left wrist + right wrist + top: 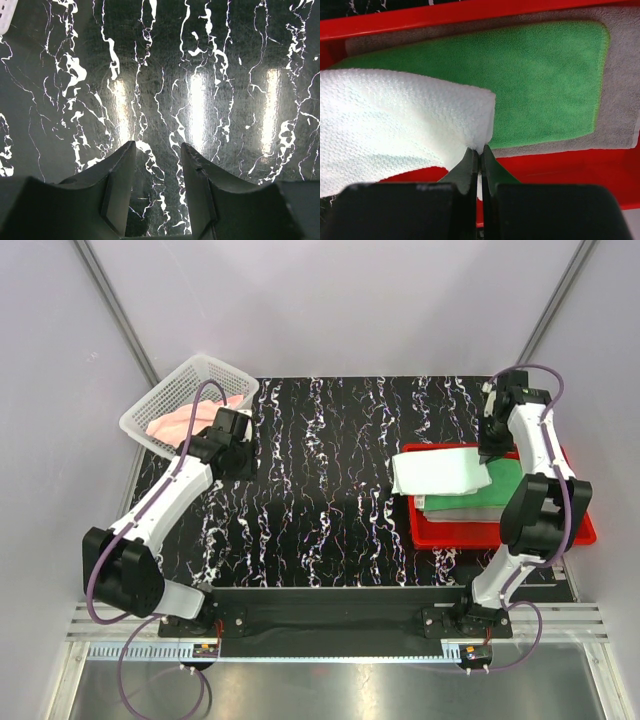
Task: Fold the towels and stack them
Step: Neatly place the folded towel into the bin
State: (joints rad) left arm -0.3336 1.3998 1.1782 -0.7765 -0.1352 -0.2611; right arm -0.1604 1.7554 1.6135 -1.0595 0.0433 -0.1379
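Over the black marbled table (pixel 330 490), our right gripper (pixel 480 152) is pinched on a corner of the pale towel (pixel 395 125). Its length runs leftward from the jaws, over the green towel (pixel 545 85), past the red tray's (pixel 585 535) left rim. Our left gripper (pixel 157 145) hangs part-open, empty, well away.

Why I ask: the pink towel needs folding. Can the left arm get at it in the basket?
Probably yes: the left gripper is open beside the basket, whose top is open, and the pink towel lies uncovered inside.
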